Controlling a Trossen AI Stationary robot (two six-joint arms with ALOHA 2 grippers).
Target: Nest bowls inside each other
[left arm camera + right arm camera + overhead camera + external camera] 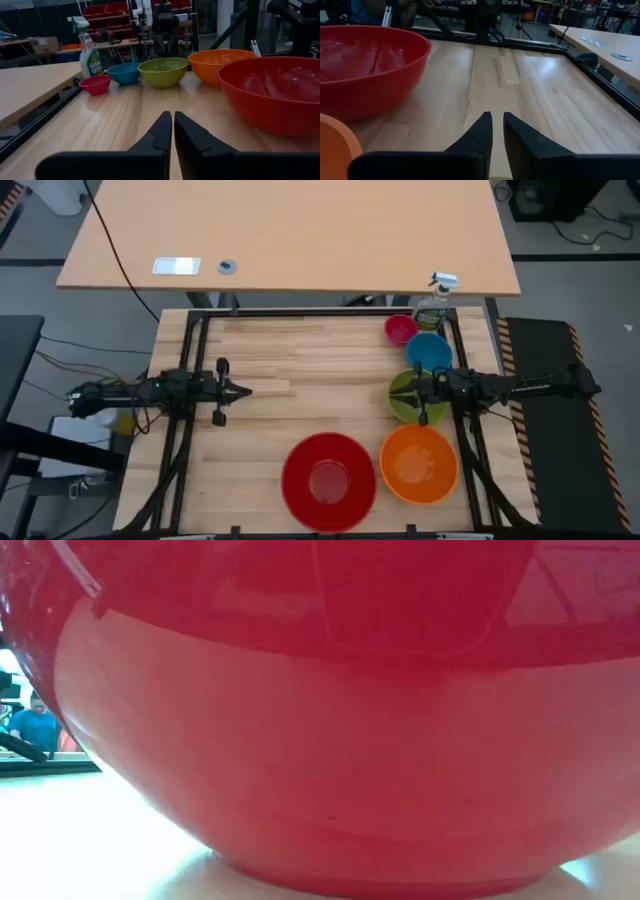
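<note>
Five bowls stand apart on their bases on the wooden table. The large red bowl [328, 468] is at the near edge and fills the low view [330, 740]. The orange bowl [419, 464] is to its right. Behind them come the lime green bowl [405, 410], the blue bowl [429, 350] and the small pink bowl [400, 329]. My right gripper [393, 391] hangs level over the green bowl, slightly open, with nothing between its fingers [497, 117]. My left gripper [247, 391] waits at the table's left, shut, pointing toward the bowls [173, 120].
A green spray bottle [435, 305] with a white trigger stands at the far right corner, just behind the pink bowl. A black frame [300, 312] runs around the table. Bare wood lies in the middle and far left. A person in blue [38, 725] shows beyond the table.
</note>
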